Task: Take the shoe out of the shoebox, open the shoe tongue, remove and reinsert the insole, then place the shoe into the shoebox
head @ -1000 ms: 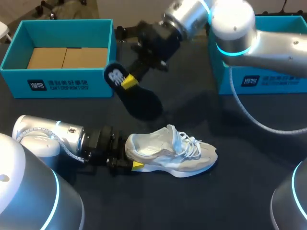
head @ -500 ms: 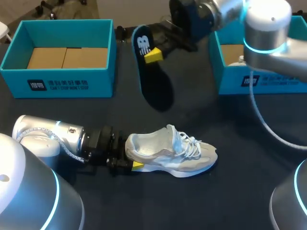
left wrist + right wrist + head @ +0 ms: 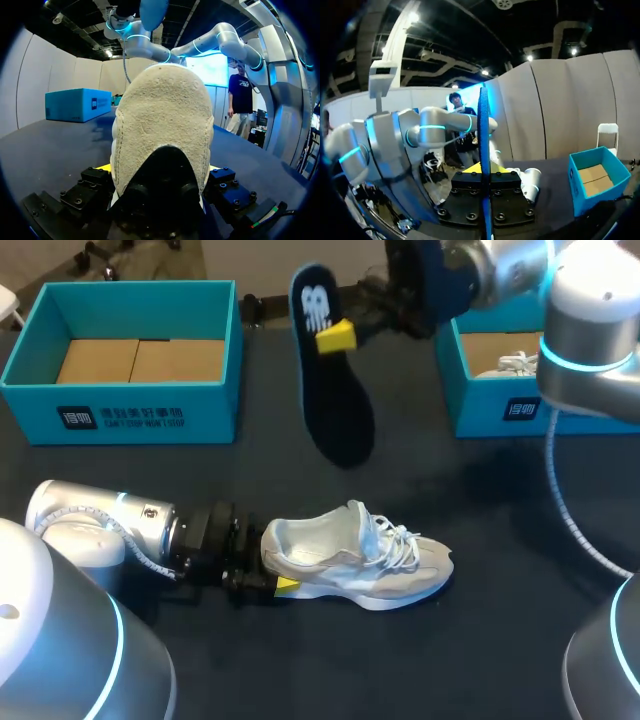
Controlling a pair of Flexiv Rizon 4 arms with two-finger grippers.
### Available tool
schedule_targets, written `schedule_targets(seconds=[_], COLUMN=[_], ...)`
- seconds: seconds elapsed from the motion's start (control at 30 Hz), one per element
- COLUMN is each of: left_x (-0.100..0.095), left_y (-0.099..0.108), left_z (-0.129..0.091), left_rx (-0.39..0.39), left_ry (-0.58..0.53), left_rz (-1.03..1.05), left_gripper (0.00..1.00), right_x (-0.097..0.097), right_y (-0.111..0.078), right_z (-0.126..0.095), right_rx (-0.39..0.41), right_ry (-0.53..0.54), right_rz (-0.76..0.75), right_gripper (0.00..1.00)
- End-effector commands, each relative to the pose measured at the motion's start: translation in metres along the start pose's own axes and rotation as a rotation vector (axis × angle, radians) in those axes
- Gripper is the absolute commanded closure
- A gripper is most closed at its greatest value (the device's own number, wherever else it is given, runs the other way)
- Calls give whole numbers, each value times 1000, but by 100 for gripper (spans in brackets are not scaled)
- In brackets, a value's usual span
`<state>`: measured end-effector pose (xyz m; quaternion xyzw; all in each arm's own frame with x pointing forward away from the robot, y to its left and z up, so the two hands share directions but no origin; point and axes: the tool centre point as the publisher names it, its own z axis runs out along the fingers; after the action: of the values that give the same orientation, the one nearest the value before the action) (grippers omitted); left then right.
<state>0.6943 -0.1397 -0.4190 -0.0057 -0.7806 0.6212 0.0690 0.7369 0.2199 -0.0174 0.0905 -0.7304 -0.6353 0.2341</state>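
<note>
The insole, clamped in the right gripper near the table's far edge, is pointed toe-down toward the shoe, itself clamped at the heel by the left gripper.

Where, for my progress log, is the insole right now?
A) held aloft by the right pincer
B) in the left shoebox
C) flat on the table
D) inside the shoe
A: the right pincer grips the insole in the air above the table, apart from the shoe, whose heel the left pincer holds.
</note>
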Motion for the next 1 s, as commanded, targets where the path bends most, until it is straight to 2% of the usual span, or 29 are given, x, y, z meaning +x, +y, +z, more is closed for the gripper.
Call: schedule_targets(seconds=[0.03,0.1,0.53,0.57,0.63,0.77,1.0], left_x=[0,0,0,0,0,0,0], left_y=[0,0,0,0,0,0,0], left_z=[1,1,1,1,1,1,1], left_rx=[-2,-2,-2,-2,-2,-2,-2], left_ry=[0,0,0,0,0,0,0], left_rz=[0,0,0,0,0,0,0], left_gripper=[100,100,100,100,100,100,100], right_x=[44,56,56,58,71,96,119], right_y=[10,11,11,16,25,36,35], right_z=[-11,-12,-12,-14,-25,-38,-43], right_rx=[-36,-28,-28,-66,-97,-152,-134], right_ry=[-170,-165,-165,-174,-249,-295,-379], right_rz=[66,154,154,118,111,108,192], right_gripper=[100,100,100,100,100,100,100])
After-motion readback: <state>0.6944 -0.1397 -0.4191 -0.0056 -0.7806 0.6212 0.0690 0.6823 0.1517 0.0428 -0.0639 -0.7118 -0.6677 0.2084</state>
